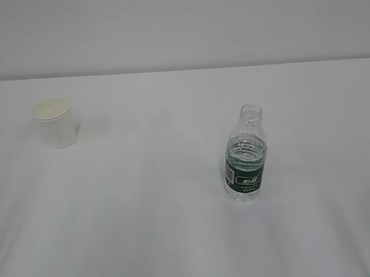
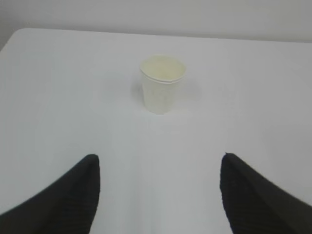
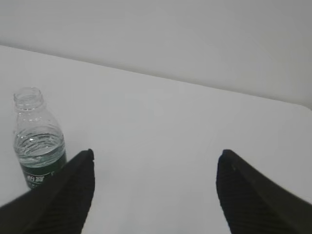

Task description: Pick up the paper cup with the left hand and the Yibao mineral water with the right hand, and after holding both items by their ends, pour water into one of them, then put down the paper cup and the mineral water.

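Both grippers, left [image 2: 158,195] and right [image 3: 155,192], are spread wide and empty for grasping, the cup [image 1: 55,122] standing far left on the table [image 1: 146,229], the uncapped bottle [image 1: 245,155] nearer, right of centre.

Paper cup [image 1: 54,123] stands upright on the counter [image 1: 165,227], upper left of the exterior frame. Yibao mineral water [image 1: 245,155] stands upright right of centre, lower in frame, well apart from the cup. Left wrist view: cup upper centre, ahead of and between the left hand [image 2: 158,195] fingers. Right wrist view: bottle at left edge, partly behind the right hand [image 3: 155,195] left finger.
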Robot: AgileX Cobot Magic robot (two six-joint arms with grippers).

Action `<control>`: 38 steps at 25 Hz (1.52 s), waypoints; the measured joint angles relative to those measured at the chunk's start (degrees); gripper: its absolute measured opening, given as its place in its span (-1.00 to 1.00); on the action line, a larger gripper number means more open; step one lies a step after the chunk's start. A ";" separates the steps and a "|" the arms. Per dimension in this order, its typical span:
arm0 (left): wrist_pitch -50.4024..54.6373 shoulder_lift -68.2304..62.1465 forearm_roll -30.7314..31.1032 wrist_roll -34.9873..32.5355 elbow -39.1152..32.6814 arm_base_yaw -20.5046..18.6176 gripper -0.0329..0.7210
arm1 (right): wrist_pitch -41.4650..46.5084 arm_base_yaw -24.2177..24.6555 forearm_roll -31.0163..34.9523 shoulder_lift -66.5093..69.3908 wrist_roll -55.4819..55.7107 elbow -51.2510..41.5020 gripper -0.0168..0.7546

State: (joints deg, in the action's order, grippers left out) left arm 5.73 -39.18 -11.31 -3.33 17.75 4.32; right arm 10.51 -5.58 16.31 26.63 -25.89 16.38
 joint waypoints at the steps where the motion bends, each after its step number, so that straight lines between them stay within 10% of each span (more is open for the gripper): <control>1: -0.03 -0.76 -0.11 0.00 0.00 0.36 0.53 | -0.14 -0.66 0.00 0.74 0.00 0.00 0.57; 14: -5.73 -12.19 -0.11 0.00 0.00 9.50 0.51 | -5.06 -6.97 1.43 12.35 -0.13 0.00 0.57; 38: -17.67 -20.45 -2.38 0.00 0.00 10.04 0.46 | -20.76 -7.71 1.04 27.11 8.48 -0.92 0.57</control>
State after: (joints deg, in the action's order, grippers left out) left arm -11.95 -59.63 -13.69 -3.33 17.75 14.37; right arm -10.25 -13.29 17.35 53.74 -17.41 15.46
